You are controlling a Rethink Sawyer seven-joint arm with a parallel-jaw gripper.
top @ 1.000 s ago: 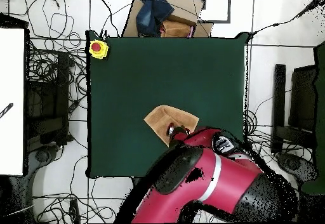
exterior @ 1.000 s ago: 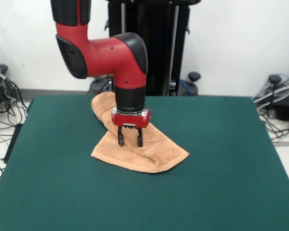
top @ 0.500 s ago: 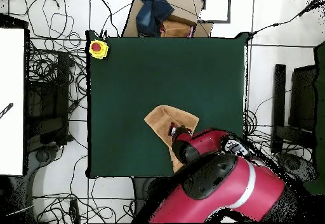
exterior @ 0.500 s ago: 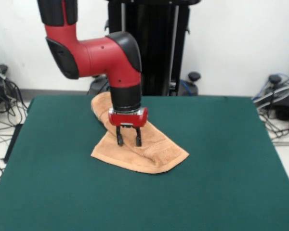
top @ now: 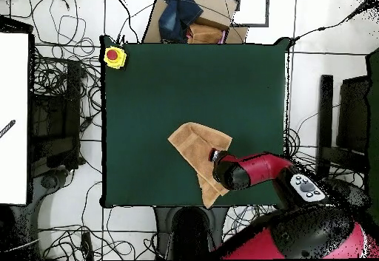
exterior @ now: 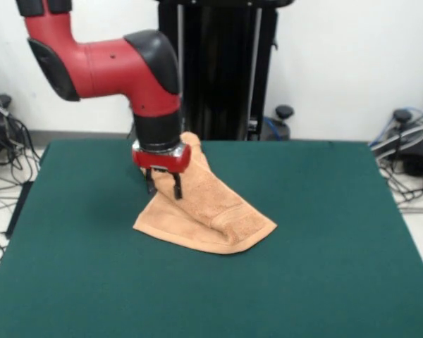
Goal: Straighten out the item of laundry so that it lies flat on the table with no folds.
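Front view shows the gripper [exterior: 163, 187] hanging over the left edge of the towel [exterior: 204, 211], its two dark fingers [exterior: 177, 187] held fully apart with nothing between them, their tips just above or barely touching the cloth; which of the two cannot be told. From this side the towel lies folded on the table [exterior: 324, 246], a broad lower part with a ridge running across it and a narrower strip reaching back behind the arm [exterior: 106, 63], whose wrist hides part of that strip. The overhead view does not show the fingers at all: the red and black wrist [top: 240, 173] covers them and the towel's [top: 196, 151] right side. What it adds is most of the towel's outline, a wide part toward the table's [top: 148, 88] middle tapering to a point at the edge nearest the robot's base. It also shows a yellow box with a red button [top: 114, 56] on one table corner, a pile of cardboard and dark cloth [top: 191, 18] past the far edge, and cables [top: 63, 88] on the floor.
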